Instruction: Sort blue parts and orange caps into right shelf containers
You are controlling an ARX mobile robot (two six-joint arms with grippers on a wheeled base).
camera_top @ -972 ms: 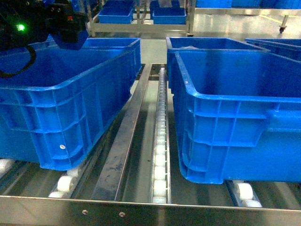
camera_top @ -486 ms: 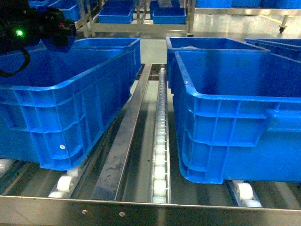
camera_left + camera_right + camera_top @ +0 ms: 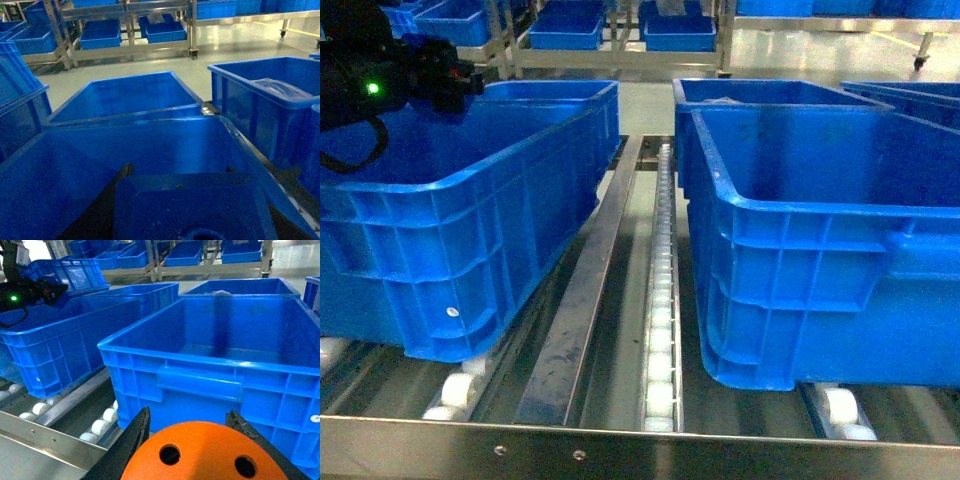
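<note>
A flat blue part (image 3: 190, 210) with a round hole fills the bottom of the left wrist view. My left gripper (image 3: 175, 171) is shut on it, a black finger on each side, above the inside of the left blue crate (image 3: 150, 142). In the head view that arm (image 3: 425, 70) hangs over the left crate (image 3: 470, 200) at its far left rim. My right gripper (image 3: 187, 414) is shut on an orange cap (image 3: 205, 447) with round holes. It sits low in front of the right container (image 3: 215, 355), whose floor is bare. The right gripper is out of the head view.
White conveyor rollers (image 3: 660, 300) and a steel rail (image 3: 585, 300) run between the two crates (image 3: 820, 230). A steel lip (image 3: 620, 445) crosses the front. More blue crates stand behind, one holding a plastic bag (image 3: 272, 87). Racks with blue bins (image 3: 570, 30) line the back.
In the head view the left arm has drawn back to the left, from over the left crate's far corner toward the frame edge. The blue part it carries shows less there now.
</note>
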